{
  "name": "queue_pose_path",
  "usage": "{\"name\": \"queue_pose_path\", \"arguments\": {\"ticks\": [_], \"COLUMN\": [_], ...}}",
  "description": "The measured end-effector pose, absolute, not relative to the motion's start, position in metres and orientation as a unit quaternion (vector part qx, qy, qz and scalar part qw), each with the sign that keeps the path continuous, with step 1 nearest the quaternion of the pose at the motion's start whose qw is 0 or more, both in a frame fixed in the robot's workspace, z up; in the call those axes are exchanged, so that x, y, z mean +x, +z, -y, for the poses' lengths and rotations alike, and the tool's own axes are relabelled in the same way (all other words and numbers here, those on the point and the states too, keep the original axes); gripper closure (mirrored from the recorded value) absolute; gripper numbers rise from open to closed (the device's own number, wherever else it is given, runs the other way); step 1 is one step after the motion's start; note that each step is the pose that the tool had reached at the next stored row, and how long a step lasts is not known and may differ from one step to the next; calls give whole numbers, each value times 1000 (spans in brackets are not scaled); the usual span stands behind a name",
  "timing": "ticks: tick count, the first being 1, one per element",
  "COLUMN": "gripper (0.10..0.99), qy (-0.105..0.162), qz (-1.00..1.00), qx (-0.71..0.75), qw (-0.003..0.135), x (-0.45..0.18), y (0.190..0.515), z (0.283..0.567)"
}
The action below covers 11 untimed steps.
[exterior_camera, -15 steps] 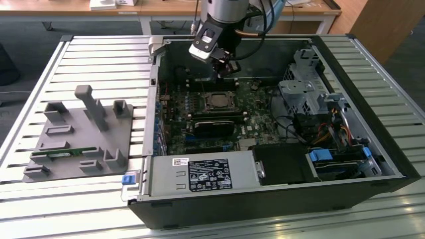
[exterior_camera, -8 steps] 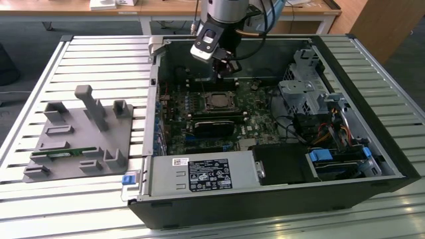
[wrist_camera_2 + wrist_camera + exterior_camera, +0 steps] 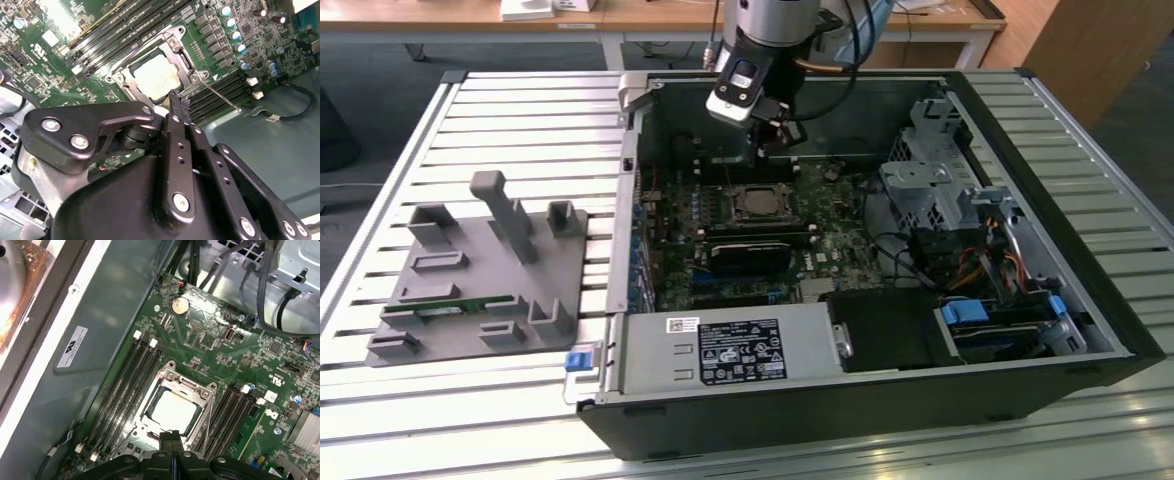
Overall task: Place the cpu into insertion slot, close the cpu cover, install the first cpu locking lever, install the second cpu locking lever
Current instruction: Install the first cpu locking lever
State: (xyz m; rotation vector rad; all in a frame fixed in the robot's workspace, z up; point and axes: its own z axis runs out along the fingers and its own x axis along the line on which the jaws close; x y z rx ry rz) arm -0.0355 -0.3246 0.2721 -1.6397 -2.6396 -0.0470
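- Gripper [image 3: 171, 436]: the black linkage body lies closest to the lens in both wrist views. The two fingers are pressed together tip to tip, with nothing between them. In the second wrist view the ribbed fingertip [image 3: 178, 102] overlaps the near edge of the socket frame; contact cannot be judged.
- In the exterior view the gripper hangs inside the open computer case [image 3: 854, 415], above the motherboard [image 3: 210, 340] and just past the socket.
- Cpu [image 3: 172, 412]: seated in the insertion slot [image 3: 155, 391], lying flat with its silvery top face up. It is square, so it has no long axis. Its edges run parallel to the frame.
- Cpu cover [image 3: 186, 385]: lies down flat over the chip, whose top shows through the window.
- Locking lever [image 3: 220, 97]: a thin metal rod that runs from a socket corner out across the memory slots [image 3: 120, 385]. It is not latched.
- Memory slots flank the socket on two opposite sides and run parallel to its edges.
- Nearby parts: coin cell [image 3: 180, 305], a row of blue-topped capacitors [image 3: 232, 35], cable bundles [image 3: 260, 285], a black rectangular block [image 3: 754, 252] and a drive cage [image 3: 927, 190].
- Labels: a white sticker [image 3: 71, 346] on the case wall and a black label [image 3: 738, 352] on the power supply. The print on both is too small to read.
- A grey fixture plate [image 3: 480, 270] stands on the slatted table [image 3: 520, 110], to the exterior view's left of the case.
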Motion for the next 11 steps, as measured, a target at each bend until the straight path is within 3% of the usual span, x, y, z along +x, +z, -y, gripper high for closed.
{"name": "queue_pose_path", "arguments": {"ticks": [11], "gripper": [980], "qy": [-15], "qz": [867], "qx": [-498], "qw": [17], "x": [-36], "y": [272], "z": [325]}}
